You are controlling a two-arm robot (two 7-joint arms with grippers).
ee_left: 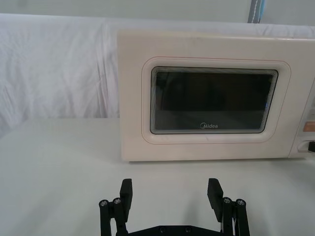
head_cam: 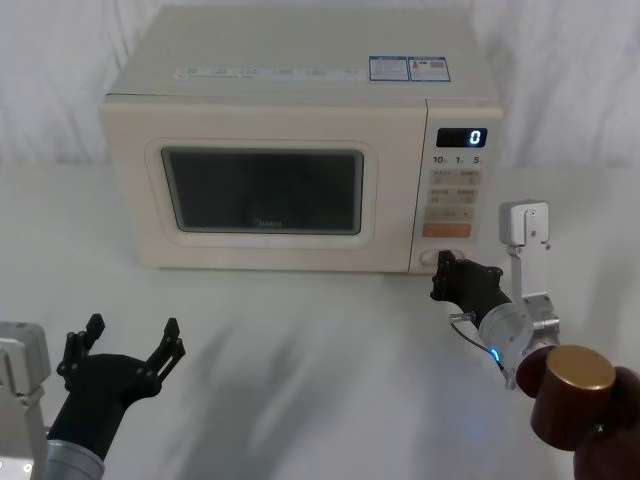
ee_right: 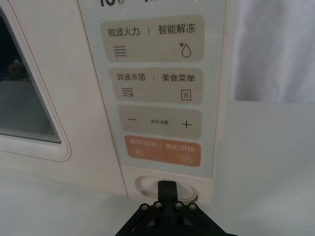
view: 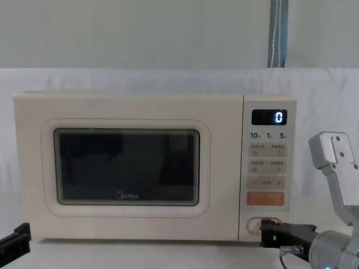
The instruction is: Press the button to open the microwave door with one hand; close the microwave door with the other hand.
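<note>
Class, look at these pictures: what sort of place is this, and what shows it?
Probably a robot test bench rather than a home kitchen: a lone microwave stands on a white cloth-draped table, white sheeting hangs behind it, and two robot grippers, left and right, work before it.

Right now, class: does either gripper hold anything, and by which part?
Nothing is held. The right gripper, fingers together, is at the button; the left gripper hangs open before the microwave door.

Bare table [head_cam: 300,350] between left gripper [head_cam: 122,345] and shut microwave door [head_cam: 262,190]; nothing in way.
</note>
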